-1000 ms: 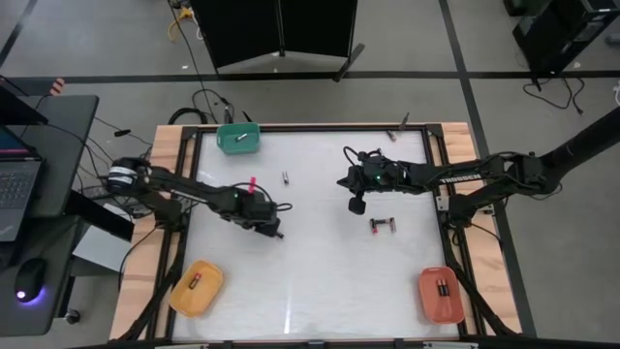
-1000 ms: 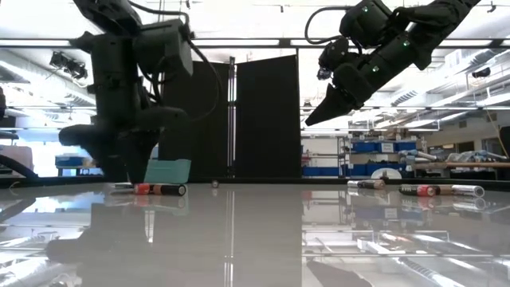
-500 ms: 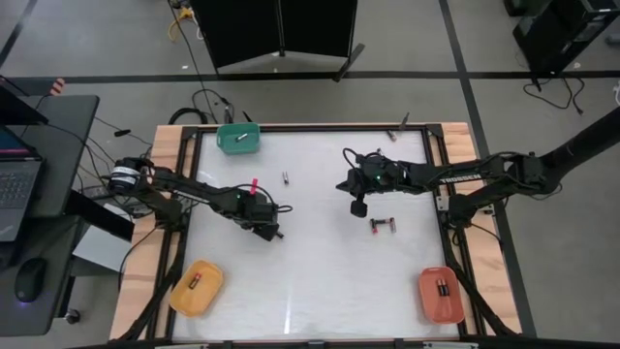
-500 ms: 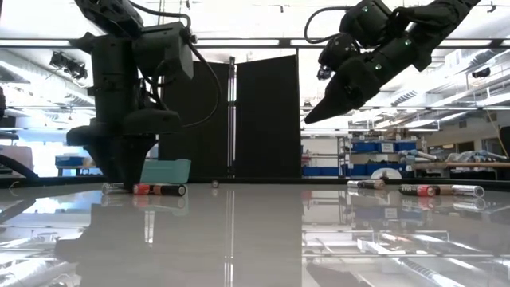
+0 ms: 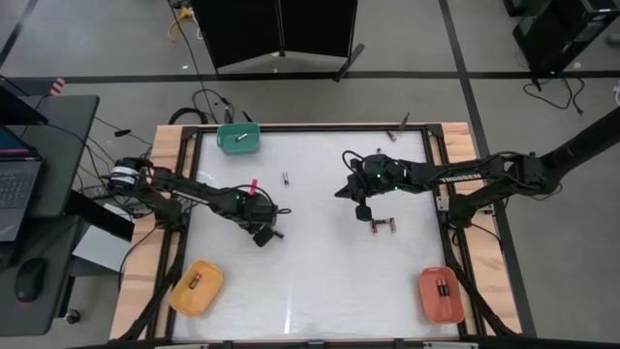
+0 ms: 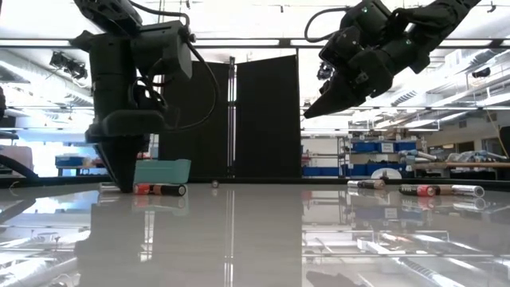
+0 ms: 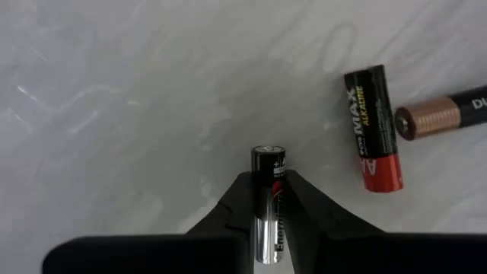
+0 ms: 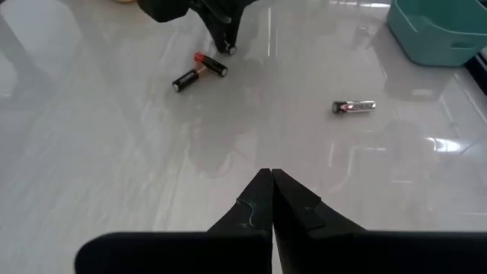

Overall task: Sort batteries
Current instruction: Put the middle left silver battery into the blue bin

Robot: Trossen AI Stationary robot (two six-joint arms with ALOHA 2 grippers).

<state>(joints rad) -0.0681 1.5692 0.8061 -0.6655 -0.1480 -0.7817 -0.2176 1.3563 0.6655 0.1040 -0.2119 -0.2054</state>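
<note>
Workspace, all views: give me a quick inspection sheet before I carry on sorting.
Surface: white table, glossy, wooden side rails.
Job's things: battery between the left gripper's fingers; two batteries lying just beyond it; a group of three near the right arm; one mid-table; batteries lie in the yellow tray, orange tray and green tray.
Clutter: nothing seen.
Grippers: left gripper down at the table, shut on the battery; right gripper raised above the table, shut and empty.
Cables: loose cables on the floor behind the table.
Surroundings: laptop and mouse on a desk to the left; black partition behind.
</note>
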